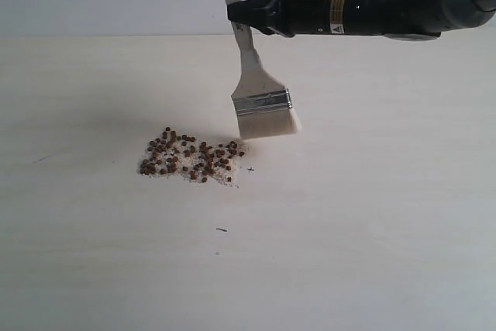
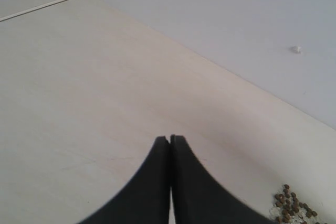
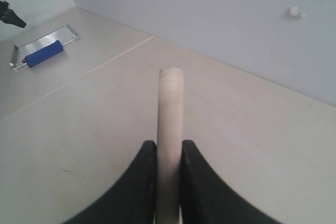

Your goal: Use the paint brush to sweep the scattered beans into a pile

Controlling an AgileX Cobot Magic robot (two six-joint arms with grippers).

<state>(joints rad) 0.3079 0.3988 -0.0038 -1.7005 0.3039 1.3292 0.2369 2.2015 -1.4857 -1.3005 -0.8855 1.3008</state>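
The paint brush [image 1: 263, 103] hangs bristles-down from the right end effector [image 1: 236, 12], which is clamped on the upper part of the pale wooden handle [image 1: 246, 48], near the end with the hole. The right wrist view shows the two dark jaws pressed flat against either side of that handle [image 3: 170, 124]. The brush looks light and easy to carry. The wood and the silver ferrule [image 1: 262, 102] are stiff, while the white bristles [image 1: 267, 124] are soft and will likely splay and bend under downward pressure, so a gentle touch on the worktop [image 1: 372, 230] should do. A hold this high gives reach, but it probably lets the head swing or twist if the bristles drag hard. A hold lower down, nearer the ferrule, would likely be steadier. The smooth handle could slip between the jaws if pushed sideways. The bristle tips sit just beside the right edge of the pile [image 1: 190, 156]; whether they touch the surface I cannot tell. The beans [image 2: 291, 208] are tiny, round and loose among pale crumbs and powder, so they will probably roll or scatter under a quick stroke and need slow, short strokes. The left end effector [image 2: 170, 140] has its jaws pressed together, holds nothing, and hovers above bare worktop, apart from the pile.
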